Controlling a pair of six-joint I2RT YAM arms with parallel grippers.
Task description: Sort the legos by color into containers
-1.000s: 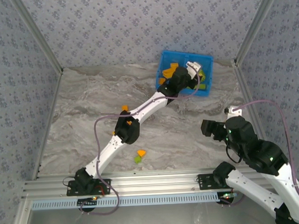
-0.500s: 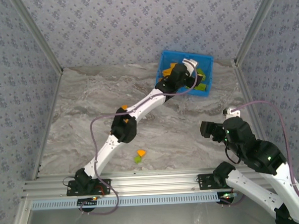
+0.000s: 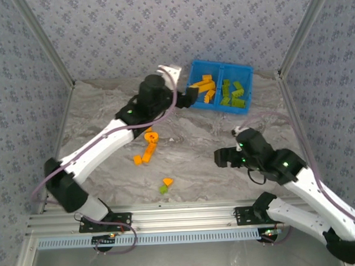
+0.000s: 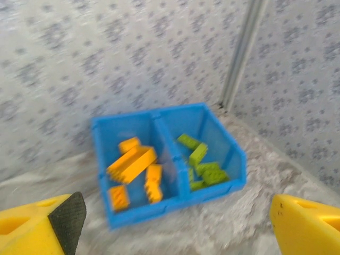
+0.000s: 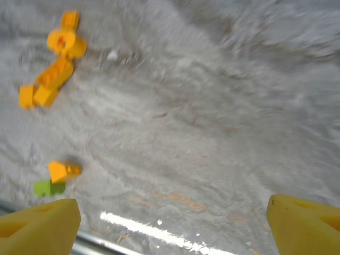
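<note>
1. Your bin (image 3: pixel 221 65) stood at the far side of the bench (image 3: pixel 94 119). The orange legos (image 3: pixel 204 87) lay in its left compartment and the green legos (image 3: pixel 233 92) in its right. As far as you could tell, no colour sat on the wrong side of the divider.
2. The left fingers (image 4: pixel 37 226) hung just in front of the bin, spread wide with nothing between them.
3. The right fingers (image 5: pixel 37 228) were also spread wide and empty, over bare bench right of the middle.
4. A loose orange cluster (image 3: pixel 147 149) lay near the middle of the bench, well apart from the bin. It held a round part, a longer brick and one or two small bricks.
5. Nearer to you, an orange piece (image 5: pixel 57 171) lay just beside a green piece (image 5: pixel 49 187). The blur hid whether they touched.
6. You were probably well past halfway, since most bricks were already sorted in the bin. What remained was the orange cluster and the mixed pair.
7. Only the one green piece looked bound for the right compartment, and everything else loose belonged in the left.
</note>
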